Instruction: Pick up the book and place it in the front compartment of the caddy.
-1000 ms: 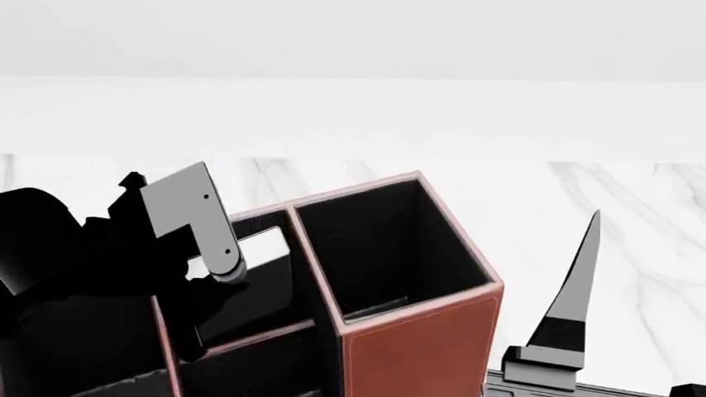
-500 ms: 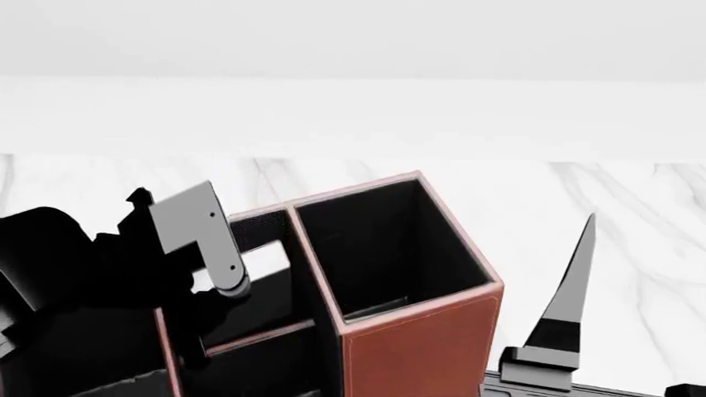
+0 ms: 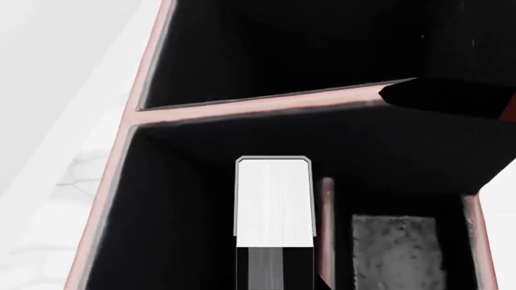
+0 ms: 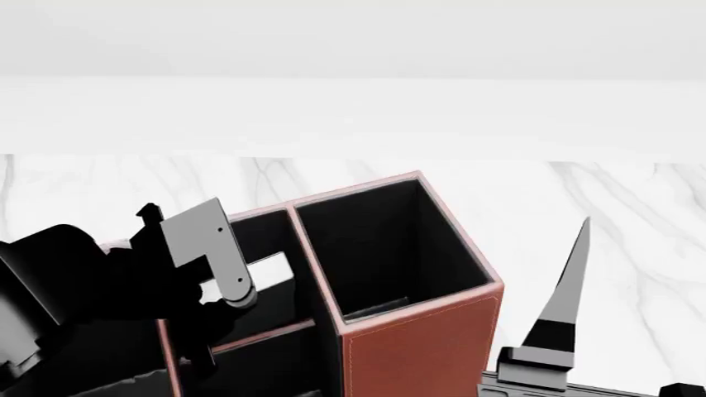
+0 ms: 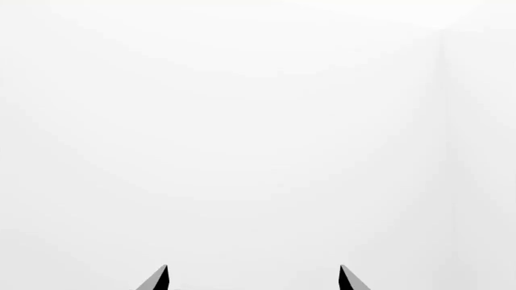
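The reddish-brown caddy (image 4: 419, 347) fills the lower middle of the head view, its tall section at the right. My left gripper (image 3: 274, 281) is shut on the black book (image 3: 274, 202), whose white page edges face the wrist camera. The book hangs inside a black-lined compartment, just short of a stitched divider (image 3: 266, 104). In the head view the book's white edge (image 4: 264, 269) shows in the compartment left of the tall section, behind my left arm (image 4: 78, 289). My right gripper (image 5: 254, 279) is open and holds nothing. One of its fingers (image 4: 568, 289) points up to the right of the caddy.
White marble tabletop (image 4: 617, 198) stretches behind and right of the caddy, with a pale wall beyond. A thin inner partition (image 3: 325, 229) and a small grey-floored pocket (image 3: 395, 254) lie beside the book. The right wrist view shows only blank white beyond the black fingertips.
My left arm has sunk lower and slid slightly to the right, taking the book deeper into the caddy compartment. The right finger has dropped slightly.
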You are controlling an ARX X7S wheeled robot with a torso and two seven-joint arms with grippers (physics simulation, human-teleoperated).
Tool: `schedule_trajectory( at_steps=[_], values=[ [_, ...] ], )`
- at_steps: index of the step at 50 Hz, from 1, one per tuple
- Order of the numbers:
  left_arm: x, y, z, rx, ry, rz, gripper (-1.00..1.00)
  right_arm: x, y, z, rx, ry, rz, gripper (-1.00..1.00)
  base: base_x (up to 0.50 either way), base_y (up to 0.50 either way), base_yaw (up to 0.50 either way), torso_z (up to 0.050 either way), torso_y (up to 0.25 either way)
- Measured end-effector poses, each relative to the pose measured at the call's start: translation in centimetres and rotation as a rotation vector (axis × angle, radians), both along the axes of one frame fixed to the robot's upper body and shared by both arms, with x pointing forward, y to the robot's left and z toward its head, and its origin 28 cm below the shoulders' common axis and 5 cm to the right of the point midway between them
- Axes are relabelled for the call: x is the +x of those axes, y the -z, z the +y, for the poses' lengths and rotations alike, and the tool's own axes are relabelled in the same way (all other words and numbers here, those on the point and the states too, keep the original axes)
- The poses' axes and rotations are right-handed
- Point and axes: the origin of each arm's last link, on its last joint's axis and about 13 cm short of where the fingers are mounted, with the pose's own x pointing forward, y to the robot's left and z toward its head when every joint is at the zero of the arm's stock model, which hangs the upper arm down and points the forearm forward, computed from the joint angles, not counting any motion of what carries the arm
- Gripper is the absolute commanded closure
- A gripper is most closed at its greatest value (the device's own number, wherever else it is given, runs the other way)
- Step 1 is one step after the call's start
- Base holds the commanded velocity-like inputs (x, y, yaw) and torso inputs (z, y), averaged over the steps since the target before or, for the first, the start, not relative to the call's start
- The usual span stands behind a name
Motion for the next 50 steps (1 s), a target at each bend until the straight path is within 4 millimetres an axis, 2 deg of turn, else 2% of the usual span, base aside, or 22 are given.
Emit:
schedule_trajectory(
  at_steps=[33,34,50],
  values=[
    [0.8,2.0,0.2,0.009,-0.02,0.021,1.0,0.3,0.5,0.1,-0.007,-0.002,0.016,-1.0,0.0,0.0,0.0,0.0,0.001],
    [0.8,2.0,0.2,0.009,-0.02,0.022,-1.0,0.3,0.5,0.1,-0.007,-0.003,0.016,-1.0,0.0,0.0,0.0,0.0,0.0],
    [1.0,1.7,-0.1,-0.012,-0.027,0.009,-1.0,0.4,0.5,0.1,-0.006,-0.004,0.018,-1.0,0.0,0.0,0.0,0.0,0.0]
  ],
)
